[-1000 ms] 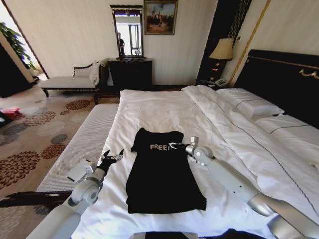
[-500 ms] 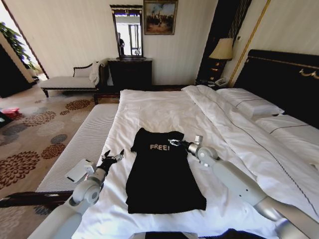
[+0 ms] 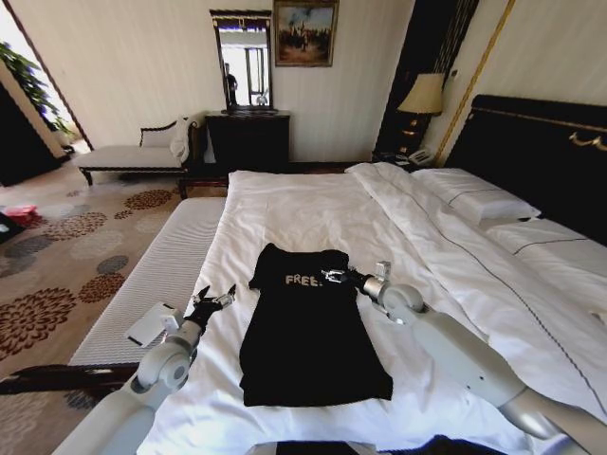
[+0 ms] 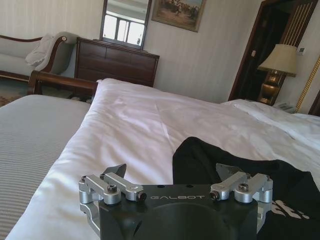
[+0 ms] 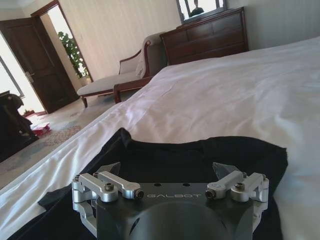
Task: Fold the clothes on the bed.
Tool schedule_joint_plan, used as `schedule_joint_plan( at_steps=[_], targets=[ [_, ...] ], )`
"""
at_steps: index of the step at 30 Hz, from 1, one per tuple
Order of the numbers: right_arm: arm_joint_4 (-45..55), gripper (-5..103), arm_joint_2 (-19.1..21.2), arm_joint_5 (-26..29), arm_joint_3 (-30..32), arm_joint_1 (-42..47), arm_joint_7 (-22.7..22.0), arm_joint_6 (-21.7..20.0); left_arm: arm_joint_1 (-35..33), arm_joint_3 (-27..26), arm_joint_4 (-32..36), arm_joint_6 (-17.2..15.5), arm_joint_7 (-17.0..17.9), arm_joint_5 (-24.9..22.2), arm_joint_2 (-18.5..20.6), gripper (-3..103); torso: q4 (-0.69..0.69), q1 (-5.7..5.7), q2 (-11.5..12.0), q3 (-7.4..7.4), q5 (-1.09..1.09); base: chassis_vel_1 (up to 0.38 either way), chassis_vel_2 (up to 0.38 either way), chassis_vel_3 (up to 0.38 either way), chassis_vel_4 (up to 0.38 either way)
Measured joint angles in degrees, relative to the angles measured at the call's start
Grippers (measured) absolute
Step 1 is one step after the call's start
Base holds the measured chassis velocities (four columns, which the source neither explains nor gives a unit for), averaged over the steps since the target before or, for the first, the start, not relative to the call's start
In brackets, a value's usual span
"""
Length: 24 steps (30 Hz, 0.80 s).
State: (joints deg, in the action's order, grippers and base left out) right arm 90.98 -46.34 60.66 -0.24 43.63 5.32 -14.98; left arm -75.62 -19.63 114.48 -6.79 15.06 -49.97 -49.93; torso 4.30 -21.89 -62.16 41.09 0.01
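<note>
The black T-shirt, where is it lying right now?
In the head view the black T-shirt lies flat on the bed's white duvet, between the open left pincer and open right pincer.

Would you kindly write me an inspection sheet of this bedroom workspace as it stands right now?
Surface: bed, white duvet, smooth.
Job's things: black T-shirt lying flat on the duvet, sleeves tucked in.
Clutter: flat white item on the grey bench.
Grippers: left gripper open, above the duvet beside the shirt; right gripper open, over the chest lettering.
Cables: nothing seen.
Surroundings: chaise longue, dresser, lamp.
</note>
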Motion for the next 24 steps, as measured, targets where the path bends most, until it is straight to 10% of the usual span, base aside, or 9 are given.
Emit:
schedule_joint_plan(
  at_steps=[7,16,24],
  targets=[
    [0.99,100,2.29,-2.22,8.09,6.59,-0.22,3.18,3.70,2.68,-1.49,-0.47,0.12,-0.24,1.29,100,0.02,0.00,0.00,0.00,0.00,0.000,0.000,0.000,0.000],
    [5.37,100,5.87,-2.53,21.95,18.71,0.23,4.01,11.75,7.37,-7.76,-3.53,0.09,-11.33,0.52,100,0.02,0.00,0.00,0.00,0.00,0.000,0.000,0.000,0.000],
    [7.78,100,7.41,-2.00,27.25,23.71,0.14,3.82,12.29,7.19,-14.12,-4.44,-5.43,-16.53,-1.11,102,-0.01,0.00,0.00,0.00,-0.01,0.000,0.000,0.000,0.000]
  ],
)
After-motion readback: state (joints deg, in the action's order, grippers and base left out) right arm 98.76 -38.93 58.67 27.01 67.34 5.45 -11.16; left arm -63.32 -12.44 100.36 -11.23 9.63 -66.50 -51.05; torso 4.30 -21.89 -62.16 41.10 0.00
